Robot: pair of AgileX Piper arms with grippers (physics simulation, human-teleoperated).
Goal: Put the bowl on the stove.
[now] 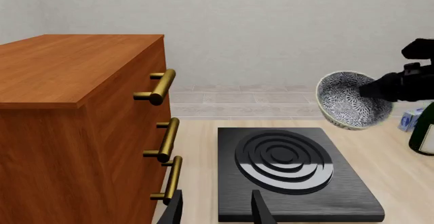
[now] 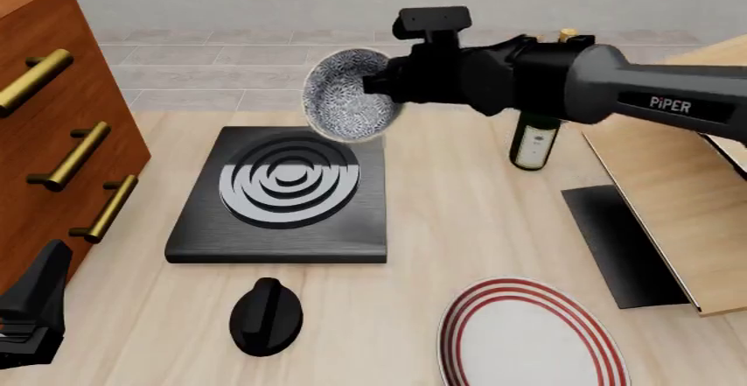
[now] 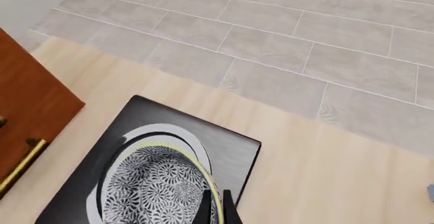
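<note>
The blue-grey speckled bowl [image 2: 345, 97] hangs tilted in the air above the far right part of the stove [image 2: 280, 195], its opening turned toward the left. My right gripper [image 2: 380, 84] is shut on the bowl's rim. In the right wrist view the bowl [image 3: 157, 187] fills the space over the stove's rings, with the fingertips [image 3: 205, 207] pinching its rim. The left wrist view shows the bowl [image 1: 351, 101] above the stove [image 1: 291, 176]. My left gripper [image 1: 218, 213] is open and holds nothing, near the stove's front edge and beside the dresser.
A wooden dresser [image 2: 52, 115] with brass handles stands left of the stove. A black knob [image 2: 266, 316] and a red-striped plate [image 2: 531, 340] lie in front. A dark bottle [image 2: 537, 139] stands behind the right arm. A wooden board [image 2: 671, 185] and black mat [image 2: 617, 244] are at the right.
</note>
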